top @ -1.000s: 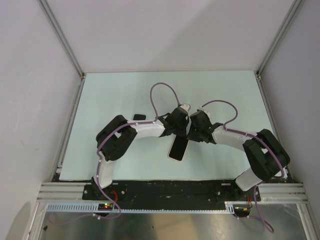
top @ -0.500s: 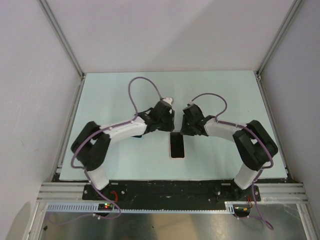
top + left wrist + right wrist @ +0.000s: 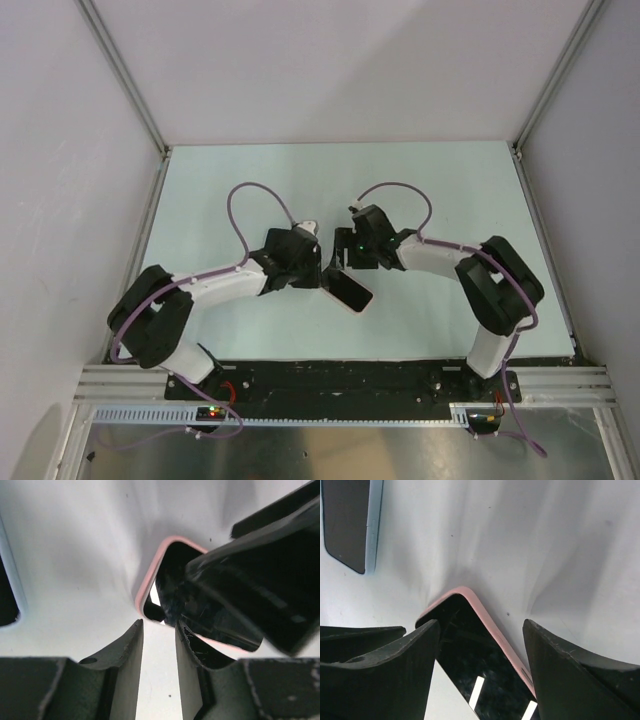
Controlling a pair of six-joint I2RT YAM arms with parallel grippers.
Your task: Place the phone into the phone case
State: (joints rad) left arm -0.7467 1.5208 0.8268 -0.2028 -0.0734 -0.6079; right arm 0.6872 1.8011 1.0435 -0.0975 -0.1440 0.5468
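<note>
The phone shows as a glossy black screen filling the salmon-pink phone case, which lies slanted on the table between both arms. My right gripper stands open astride the case's upper end; in the right wrist view the pink rim and the screen run between its fingers, and the right finger stands clear of the rim. My left gripper sits just left of that end. Its fingers are narrowly apart with only table between them, at the case corner.
A dark flat slab with a pale blue edge lies on the mint table surface beyond the case, also at the left edge of the left wrist view. Grey walls and metal frame posts enclose the table.
Both arms shifted left at the case's upper end. The cased phone turned from straight to slanted. The right gripper's fingers spread much wider.
</note>
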